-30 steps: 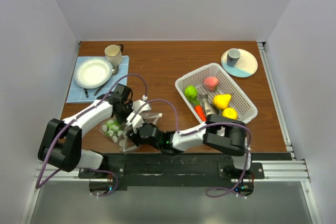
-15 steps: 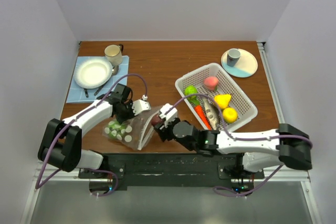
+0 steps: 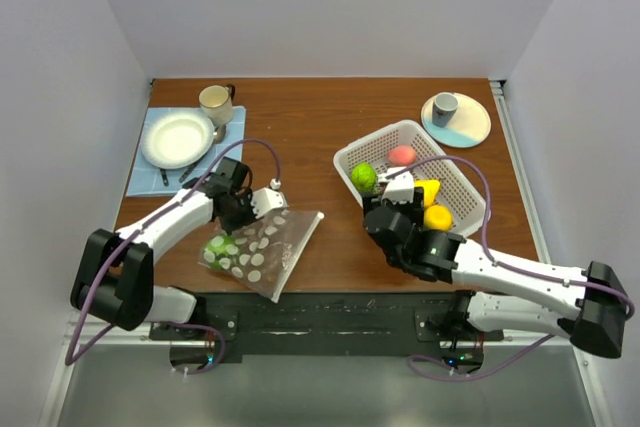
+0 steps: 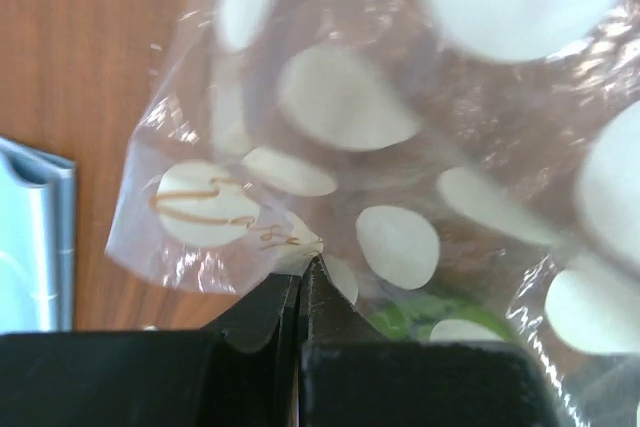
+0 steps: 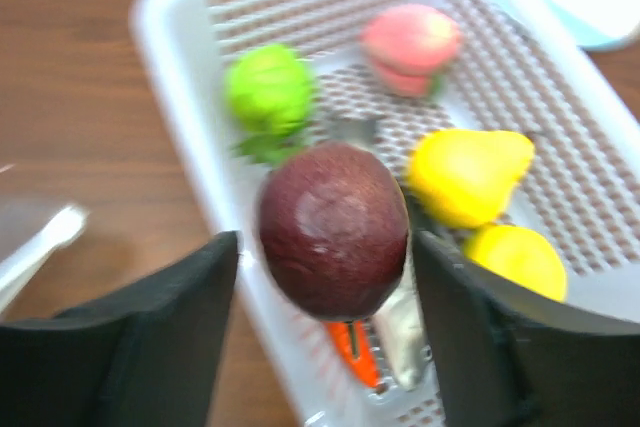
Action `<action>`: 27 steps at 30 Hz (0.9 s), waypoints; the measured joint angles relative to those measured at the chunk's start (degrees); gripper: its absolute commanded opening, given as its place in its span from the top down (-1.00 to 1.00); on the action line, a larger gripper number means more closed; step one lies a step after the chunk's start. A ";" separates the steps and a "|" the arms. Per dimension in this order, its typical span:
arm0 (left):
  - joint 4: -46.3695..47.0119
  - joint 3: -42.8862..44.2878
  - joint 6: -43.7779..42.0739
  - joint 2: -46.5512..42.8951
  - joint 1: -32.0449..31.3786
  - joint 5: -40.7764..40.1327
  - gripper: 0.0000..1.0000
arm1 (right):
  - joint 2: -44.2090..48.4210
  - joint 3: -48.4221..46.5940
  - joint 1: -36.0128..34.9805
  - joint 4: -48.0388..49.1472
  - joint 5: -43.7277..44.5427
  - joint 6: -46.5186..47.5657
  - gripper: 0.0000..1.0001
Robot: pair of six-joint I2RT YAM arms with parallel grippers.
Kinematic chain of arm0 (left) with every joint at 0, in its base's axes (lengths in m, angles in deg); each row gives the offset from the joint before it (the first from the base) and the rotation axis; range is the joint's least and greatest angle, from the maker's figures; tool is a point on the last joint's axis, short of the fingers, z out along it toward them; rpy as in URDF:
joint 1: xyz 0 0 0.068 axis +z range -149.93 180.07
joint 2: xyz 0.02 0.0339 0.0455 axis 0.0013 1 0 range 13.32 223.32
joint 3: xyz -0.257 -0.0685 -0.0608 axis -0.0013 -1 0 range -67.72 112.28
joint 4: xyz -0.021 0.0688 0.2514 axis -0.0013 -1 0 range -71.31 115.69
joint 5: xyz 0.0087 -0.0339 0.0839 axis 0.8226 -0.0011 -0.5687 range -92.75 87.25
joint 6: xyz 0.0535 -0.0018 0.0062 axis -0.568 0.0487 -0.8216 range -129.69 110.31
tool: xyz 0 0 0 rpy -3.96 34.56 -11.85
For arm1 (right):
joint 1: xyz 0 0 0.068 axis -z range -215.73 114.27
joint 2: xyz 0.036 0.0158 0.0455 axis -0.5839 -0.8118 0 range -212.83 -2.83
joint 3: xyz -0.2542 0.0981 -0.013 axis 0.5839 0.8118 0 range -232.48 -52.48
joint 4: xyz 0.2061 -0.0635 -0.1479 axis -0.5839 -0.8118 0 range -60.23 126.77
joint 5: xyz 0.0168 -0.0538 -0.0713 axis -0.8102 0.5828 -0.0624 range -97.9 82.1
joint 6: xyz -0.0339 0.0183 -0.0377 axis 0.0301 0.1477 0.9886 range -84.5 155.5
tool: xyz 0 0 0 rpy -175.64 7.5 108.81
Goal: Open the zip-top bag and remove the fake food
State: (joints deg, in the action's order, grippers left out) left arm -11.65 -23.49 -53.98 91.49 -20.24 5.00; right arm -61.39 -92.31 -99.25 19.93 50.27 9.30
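The zip-top bag, clear with white dots, lies on the table at the front left. My left gripper is shut on its upper edge; the left wrist view shows the jaws pinching the film. A green piece is still inside. My right gripper hovers over the white basket, jaws open. A dark red round fruit sits loose between its fingers with a gap on each side. In the basket lie a green fruit, a pink one, two yellow ones and a carrot.
A white plate on a blue mat and a mug stand at the back left. A grey cup on a saucer sits at the back right, close to the basket's far corner.
My right arm swung from the bag's mouth over to the basket, carrying the dark red fruit, and its jaws have widened. The bag has spread flatter; the left gripper stays put.
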 measured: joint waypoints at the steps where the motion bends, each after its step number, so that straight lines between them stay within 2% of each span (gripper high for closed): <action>1: -0.50 0.76 0.17 -0.28 0.00 0.15 1.00 | -0.72 -0.13 1.92 -0.48 0.68 -0.13 -0.72; 3: -1.42 2.23 0.28 -1.22 0.00 0.39 1.00 | -2.47 -0.52 4.68 -1.09 1.01 -0.39 -0.78; 7: -3.10 5.44 0.39 -4.07 0.00 0.63 0.83 | -5.20 -0.76 6.71 -1.25 0.61 -0.37 -0.79; 11: -4.57 7.02 0.13 -6.56 0.83 0.63 0.85 | -5.35 -1.25 6.71 -0.59 -2.21 0.50 -0.68; 15: -7.85 8.74 -0.85 -7.15 5.95 1.86 0.91 | -2.82 -1.14 6.49 1.68 -7.61 1.84 -0.64; 18: -12.13 13.20 -0.94 -7.10 9.29 3.85 0.90 | -1.38 -0.81 5.51 3.45 -10.16 2.34 -0.61; 21: -12.74 17.09 -0.92 -7.67 9.51 5.84 0.91 | -1.44 0.72 2.86 6.29 -13.00 3.48 -0.60; 24: -11.98 15.98 -0.94 -8.46 9.44 5.81 0.92 | -1.68 3.72 -0.83 9.51 -16.68 4.70 -0.58; 27: -10.12 10.69 -1.01 -8.33 9.44 4.72 0.94 | -4.15 5.64 -3.67 12.81 -20.94 5.49 -0.59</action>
State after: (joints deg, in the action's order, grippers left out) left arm -21.77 -12.80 -54.99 83.16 -10.80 9.72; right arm -65.55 -86.67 -102.93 32.74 29.33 14.79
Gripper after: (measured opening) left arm 0.044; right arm 0.796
